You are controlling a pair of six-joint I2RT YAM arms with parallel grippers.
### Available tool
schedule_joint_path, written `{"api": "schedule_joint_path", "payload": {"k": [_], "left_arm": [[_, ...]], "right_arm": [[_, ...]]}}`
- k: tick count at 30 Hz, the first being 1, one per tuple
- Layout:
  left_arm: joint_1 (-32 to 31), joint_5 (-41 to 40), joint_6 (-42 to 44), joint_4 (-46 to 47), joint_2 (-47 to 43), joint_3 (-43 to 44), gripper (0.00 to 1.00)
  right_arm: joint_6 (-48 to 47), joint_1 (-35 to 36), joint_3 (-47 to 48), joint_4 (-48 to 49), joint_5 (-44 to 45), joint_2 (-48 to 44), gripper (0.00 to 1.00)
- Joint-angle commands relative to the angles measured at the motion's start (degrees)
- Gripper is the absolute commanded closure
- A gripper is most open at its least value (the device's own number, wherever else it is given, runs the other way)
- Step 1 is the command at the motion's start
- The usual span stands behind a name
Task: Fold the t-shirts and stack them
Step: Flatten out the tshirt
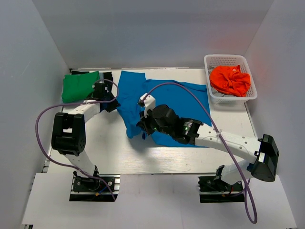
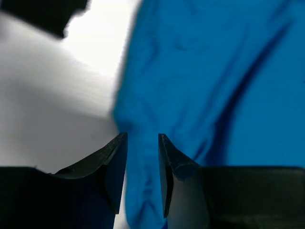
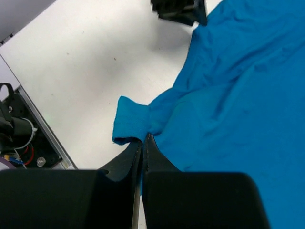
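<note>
The right gripper [image 3: 144,138] is clamped tight, its two fingers pressed together on the near left edge of the blue t-shirt [image 1: 181,100]. The cloth gathers into creases at the tips, and a short sleeve [image 3: 128,119] sticks out just to one side of them. Seen from above, this gripper [image 1: 142,125] sits high over the shirt's near left part, where the fabric is bunched into a narrow fold.

The left gripper [image 2: 143,136] has its jaws parted. Blue cloth shows in the gap between them, at the shirt's left edge. From above it [image 1: 110,102] sits at the far left side of the shirt.

The blue t-shirt lies spread across the middle of the white table [image 1: 109,152], flat on its right half and rumpled on its left. A folded green t-shirt [image 1: 80,87] lies at the far left, just beside the left gripper, with something dark showing past its far edge. At the far right stands a white mesh basket [image 1: 228,58], apart from the blue shirt, holding a crumpled orange t-shirt [image 1: 231,80] on top of something grey.
</note>
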Motion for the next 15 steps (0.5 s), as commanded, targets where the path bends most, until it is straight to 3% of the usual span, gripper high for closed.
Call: {"api": "schedule_joint_path", "payload": {"k": [1, 10, 15], "left_arm": [[-0.42, 5.52, 0.55, 4.14, 0.74, 4.54, 0.57], [-2.0, 8.6, 1.08, 1.25, 16.38, 15.35, 0.6], [-2.0, 2.72, 2.4, -6.4, 21.32, 19.93, 0.64]], "right_arm": [[0.72, 0.43, -0.79, 2.53, 1.09, -2.38, 1.0], [0.89, 0.34, -1.76, 2.01, 1.97, -2.56, 1.0], [0.98, 0.43, -2.46, 1.83, 2.76, -3.61, 1.0]]}}
